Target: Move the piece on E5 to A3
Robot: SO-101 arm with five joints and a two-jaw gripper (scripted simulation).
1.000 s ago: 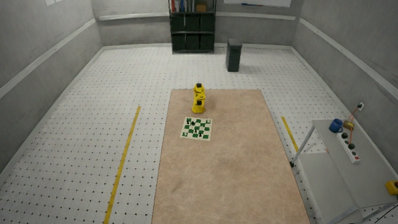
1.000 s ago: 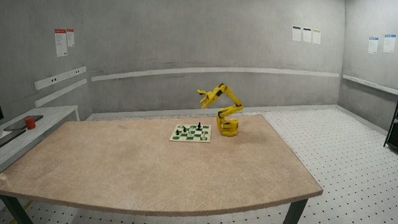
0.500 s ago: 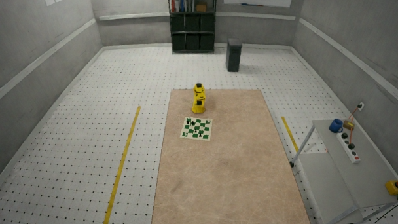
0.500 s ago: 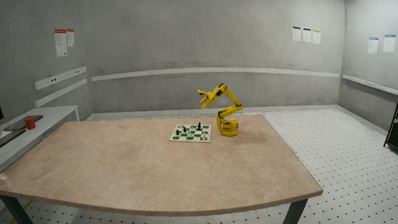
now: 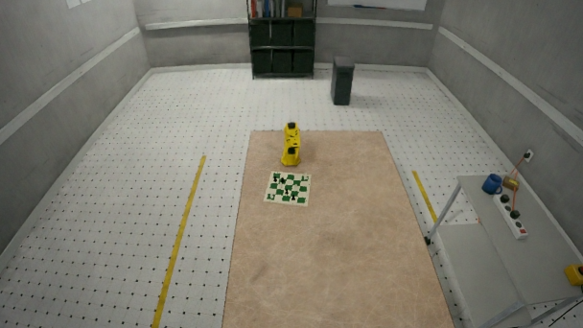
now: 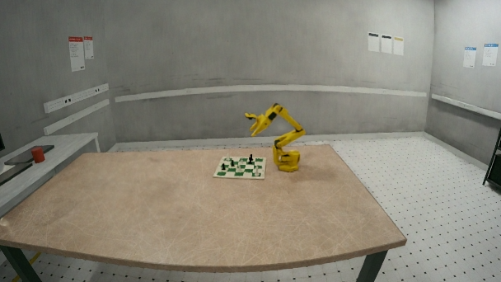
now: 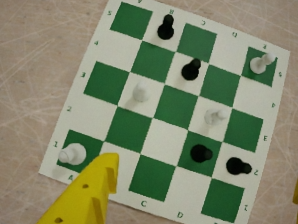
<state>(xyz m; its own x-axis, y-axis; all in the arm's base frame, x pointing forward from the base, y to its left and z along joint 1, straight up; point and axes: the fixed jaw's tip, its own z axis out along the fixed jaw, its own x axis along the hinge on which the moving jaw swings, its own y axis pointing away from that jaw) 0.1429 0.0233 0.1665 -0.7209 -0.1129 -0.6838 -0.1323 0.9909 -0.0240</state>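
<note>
The small green and white chessboard (image 7: 169, 106) (image 5: 288, 188) (image 6: 241, 167) lies on the table in front of the arm. A white piece (image 7: 258, 64) stands upright on corner square E5, at the top right in the wrist view. Square A3 (image 7: 107, 83) is green and empty, on the board's left edge. My gripper (image 6: 250, 123) hangs high above the board's near side. It is wide open with nothing between the fingers. One yellow jaw (image 7: 99, 179) shows in the wrist view, over the corner near the white piece on A1 (image 7: 72, 155).
More white pieces stand on B3 (image 7: 139, 91) and D3 (image 7: 213, 117). Black pieces stand on B5 (image 7: 165, 28), C4 (image 7: 192, 68), D2 (image 7: 200, 153) and E2 (image 7: 237, 165). The arm's yellow base (image 6: 287, 161) stands beside the board on the tan table (image 6: 198, 214).
</note>
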